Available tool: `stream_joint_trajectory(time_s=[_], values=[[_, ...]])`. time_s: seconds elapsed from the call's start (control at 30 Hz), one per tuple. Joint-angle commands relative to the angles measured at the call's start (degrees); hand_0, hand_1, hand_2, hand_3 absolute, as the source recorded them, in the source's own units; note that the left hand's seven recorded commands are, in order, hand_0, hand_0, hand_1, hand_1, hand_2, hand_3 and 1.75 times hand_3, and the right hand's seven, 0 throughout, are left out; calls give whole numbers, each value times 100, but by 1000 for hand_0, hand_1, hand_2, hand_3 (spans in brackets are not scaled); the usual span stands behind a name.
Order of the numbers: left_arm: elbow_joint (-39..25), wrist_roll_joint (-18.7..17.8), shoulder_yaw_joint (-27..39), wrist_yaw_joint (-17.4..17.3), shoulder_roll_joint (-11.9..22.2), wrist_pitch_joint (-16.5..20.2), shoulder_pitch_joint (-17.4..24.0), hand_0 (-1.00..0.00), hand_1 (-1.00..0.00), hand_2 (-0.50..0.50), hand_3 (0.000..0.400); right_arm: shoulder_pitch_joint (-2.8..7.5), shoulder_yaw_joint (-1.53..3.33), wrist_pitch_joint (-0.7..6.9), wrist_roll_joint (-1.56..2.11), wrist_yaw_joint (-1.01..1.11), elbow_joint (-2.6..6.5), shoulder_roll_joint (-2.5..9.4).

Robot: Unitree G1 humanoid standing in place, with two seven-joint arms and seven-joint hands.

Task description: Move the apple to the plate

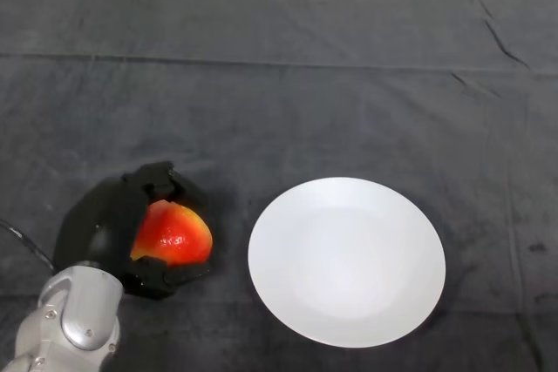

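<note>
- We find the apple (pixel 173 234) in the lower left of the frame. Its skin is red shading to orange-yellow along its upper right edge, glossy, with a small bright highlight near the middle.
- We see only the right-facing part of the apple; the rest is covered by the hand, and no stem can be made out.
- The left hand (pixel 109 224) is black and wrapped about the apple: its fingers (pixel 161 182) curl over the top and another part of the hand curls beneath, so we record it as gripping the apple.
- We cannot tell whether the apple rests on the cloth or is held just clear of it.
- The silver-grey arm (pixel 74 320) enters from the lower left corner and joins the hand from below.
- The plate (pixel 288 215) is white, round and bare, lying flat in the lower middle of the frame, to the right of the apple.
- The apple and the plate are near one another but apart; a narrow strip of cloth shows between the hand and the plate's left rim.
- The dark cloth (pixel 305 67) covers the table across the frame, with creases along the upper part and at the upper right.
- We find nothing lying on the cloth between the apple and the plate.
</note>
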Motion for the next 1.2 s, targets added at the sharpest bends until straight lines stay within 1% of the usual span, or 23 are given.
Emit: stream_joint_trajectory(time_s=[0.03,0.17,0.3,0.43,0.53,0.67,0.93,1.2], values=[[-350,-22,292,-51,-30,158,87,-1000,-1000,0,400,-75,12,-39,108,-20,-40,-118],[-733,78,253,10,-130,383,-16,-1000,-1000,0,400,-75,13,-39,108,-20,-40,-118],[-1092,257,58,201,-303,567,-165,-1000,-1000,0,400,-76,12,-39,108,-20,-38,-120],[-1296,415,-193,447,-432,591,-273,-1000,-1000,0,400,-77,11,-39,109,-19,-34,-122],[-1331,495,-394,646,-490,514,-345,-1000,-1000,0,400,-78,10,-39,110,-18,-30,-124],[-1217,542,-647,895,-542,346,-455,-1000,-1000,0,400,-79,8,-39,111,-16,-26,-126],[-663,488,-1288,1365,-707,81,-845,-1000,-1000,0,400,-82,6,-40,113,-13,-19,-129],[-265,220,-1812,1516,-817,93,-1349,-1000,-1000,0,400,-84,5,-40,114,-10,-12,-131]])
